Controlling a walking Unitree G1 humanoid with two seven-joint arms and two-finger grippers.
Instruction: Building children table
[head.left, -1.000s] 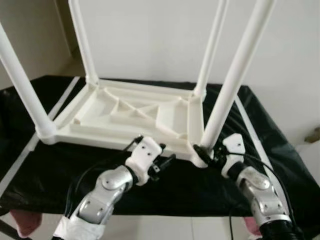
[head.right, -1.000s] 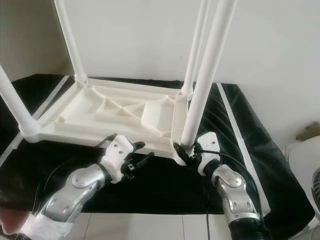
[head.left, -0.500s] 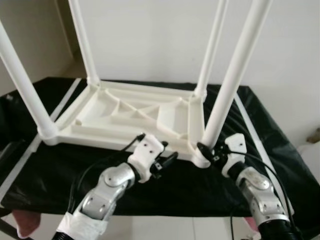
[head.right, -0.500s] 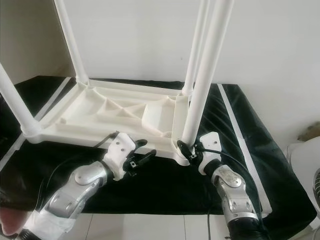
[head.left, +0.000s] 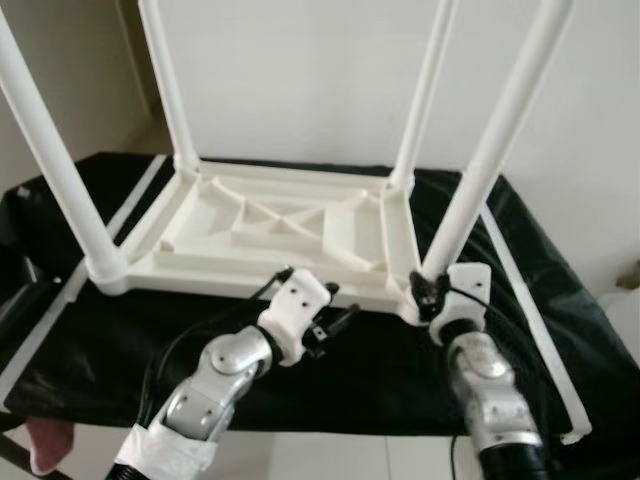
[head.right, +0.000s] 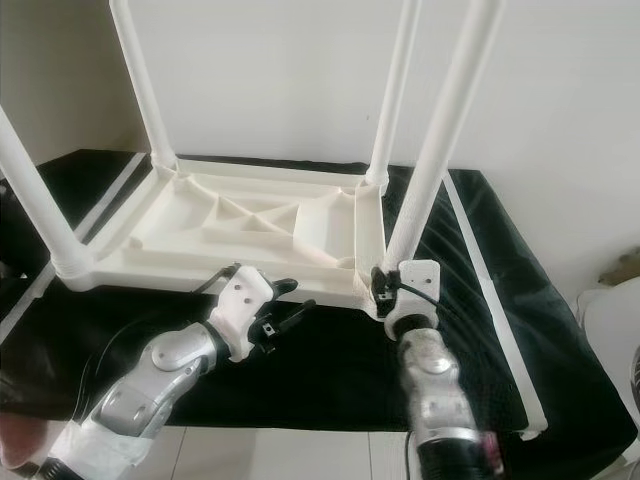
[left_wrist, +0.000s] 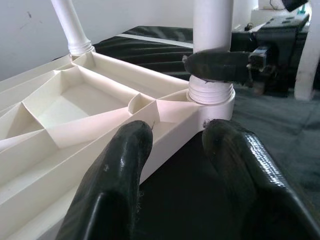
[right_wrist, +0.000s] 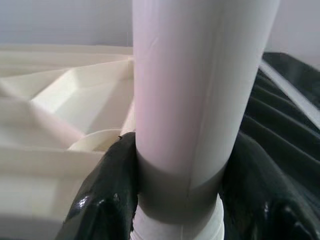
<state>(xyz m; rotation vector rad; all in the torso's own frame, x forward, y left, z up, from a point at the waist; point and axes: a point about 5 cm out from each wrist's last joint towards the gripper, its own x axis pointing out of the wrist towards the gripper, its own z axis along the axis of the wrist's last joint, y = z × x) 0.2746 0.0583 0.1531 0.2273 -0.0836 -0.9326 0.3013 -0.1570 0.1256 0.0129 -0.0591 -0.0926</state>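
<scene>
A white children's table (head.left: 270, 225) lies upside down on a black cloth, with its legs standing up at the corners. My right gripper (head.left: 425, 292) is shut on the base of the near right leg (head.left: 490, 170), just above its socket. In the right wrist view both black fingers (right_wrist: 107, 195) hug the white leg (right_wrist: 195, 90). My left gripper (head.left: 335, 322) hovers open by the table's front rim (left_wrist: 165, 120), touching nothing. Its fingers (left_wrist: 117, 170) point toward the near right socket (left_wrist: 210, 97).
The black cloth (head.left: 380, 370) carries white tape strips (head.left: 530, 320) along both sides. Its front edge drops to a light tiled floor (head.left: 330, 455). A white wall (head.left: 300, 80) stands close behind. A pink object (head.left: 45, 445) sits at the lower left.
My right forearm has swung in from the right to stand almost straight below the near right leg, still shut on it. The view shifted slightly. The left gripper has barely moved.
</scene>
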